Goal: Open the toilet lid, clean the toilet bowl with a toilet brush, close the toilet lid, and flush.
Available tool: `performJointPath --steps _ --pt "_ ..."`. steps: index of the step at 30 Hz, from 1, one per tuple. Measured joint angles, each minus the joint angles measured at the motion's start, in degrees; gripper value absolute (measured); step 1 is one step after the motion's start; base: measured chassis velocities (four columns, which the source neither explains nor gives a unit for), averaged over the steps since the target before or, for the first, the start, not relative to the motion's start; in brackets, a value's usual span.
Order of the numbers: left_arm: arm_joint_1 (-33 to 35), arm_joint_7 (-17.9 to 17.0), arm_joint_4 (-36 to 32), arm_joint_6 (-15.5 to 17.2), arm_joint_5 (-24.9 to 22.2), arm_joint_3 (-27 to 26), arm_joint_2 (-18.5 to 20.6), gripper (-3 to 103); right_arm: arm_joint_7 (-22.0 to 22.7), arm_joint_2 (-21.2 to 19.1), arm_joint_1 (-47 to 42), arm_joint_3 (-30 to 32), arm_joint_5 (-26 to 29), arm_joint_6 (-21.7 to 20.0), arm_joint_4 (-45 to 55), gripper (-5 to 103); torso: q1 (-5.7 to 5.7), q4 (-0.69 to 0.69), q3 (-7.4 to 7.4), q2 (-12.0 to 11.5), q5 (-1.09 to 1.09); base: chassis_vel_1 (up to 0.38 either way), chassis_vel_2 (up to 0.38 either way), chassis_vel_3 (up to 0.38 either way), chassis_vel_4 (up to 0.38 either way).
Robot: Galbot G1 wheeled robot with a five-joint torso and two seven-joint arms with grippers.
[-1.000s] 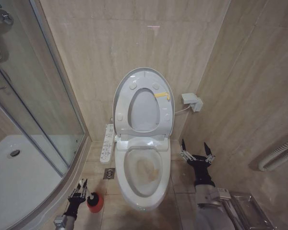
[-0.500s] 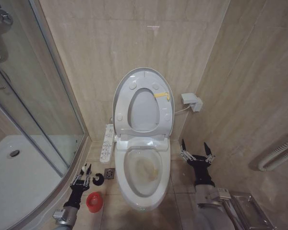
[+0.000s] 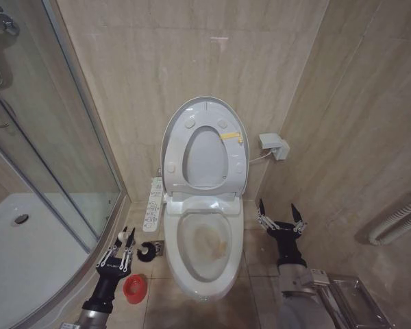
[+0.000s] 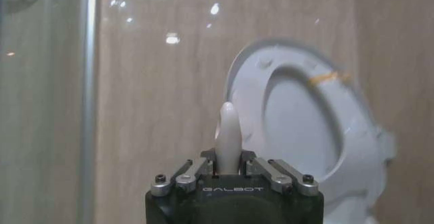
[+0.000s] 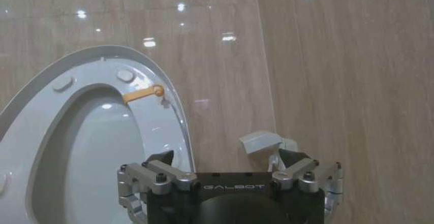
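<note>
Gripping the toilet brush (image 3: 145,252) handle, the left gripper (image 3: 118,247) has lifted it higher, clear of its red holder (image 3: 133,288) beside the toilet bowl (image 3: 204,248); the right gripper (image 3: 279,218) waits spread apart.

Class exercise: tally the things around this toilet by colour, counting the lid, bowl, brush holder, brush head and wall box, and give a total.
White: 3 – toilet lid, toilet bowl, wall box
Red: 1 – brush holder
Dark: 1 – toilet brush head
Total: 5
</note>
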Motion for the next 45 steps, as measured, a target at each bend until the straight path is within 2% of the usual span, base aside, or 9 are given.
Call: performJointPath --steps 3,9,15,18,24,29,34,38,45 --pt "-0.28 0.55 -5.03 1.24 -2.3 1.76 1.69 21 0.0 0.0 0.0 0.0 0.0 0.0 0.0 100 0.0 0.0 0.0 0.0 0.0 0.0 0.0 0.0 0.0" --pt "-5.17 2.43 -7.41 4.45 -8.51 3.65 6.06 21 0.0 0.0 0.0 0.0 0.0 0.0 0.0 100 0.0 0.0 0.0 0.0 0.0 0.0 0.0 0.0 0.0" --pt "-16.35 3.81 0.1 6.12 -14.21 7.79 12.6 21 0.0 0.0 0.0 -0.01 0.0 0.0 0.0 100 0.01 -0.01 0.01 0.0 -0.02 0.0 0.0 0.0 0.0" --pt "-18.78 4.17 2.69 6.38 -15.74 8.87 14.55 21 0.0 0.0 0.0 0.0 0.0 0.0 0.0 100 0.01 -0.02 0.01 -0.01 -0.01 0.0 0.0 0.0 0.0" --pt "-28.56 5.31 11.26 6.3 -19.56 16.41 18.6 21 0.0 0.0 0.0 0.0 0.0 0.0 0.0 100 0.01 0.01 0.01 0.0 0.0 0.0 0.0 0.0 0.0" --pt "-38.58 5.89 17.36 6.08 -21.21 25.4 18.44 21 0.0 0.0 0.0 0.0 0.0 0.0 0.01 100 0.01 -0.01 0.01 -0.01 0.0 0.0 0.0 0.0 0.0" --pt "-44.85 5.97 21.81 6.04 -22.28 31.24 17.26 21 0.0 0.0 0.0 -0.01 0.0 0.0 0.0 100 0.01 -0.01 0.01 -0.01 0.01 0.0 0.0 0.0 0.0" --pt "-51.27 6.08 29.6 5.48 -22.23 37.38 14.07 21 -0.01 0.0 0.0 0.0 0.0 0.0 0.01 100 0.01 0.01 0.01 0.0 0.02 0.0 0.0 0.0 0.0" --pt "-54.38 6.28 35.72 5.46 -21.19 40.6 10.6 21 0.0 0.0 0.0 0.0 0.0 0.0 0.0 100 0.01 0.0 0.01 -0.01 0.01 0.0 0.0 0.0 0.0"
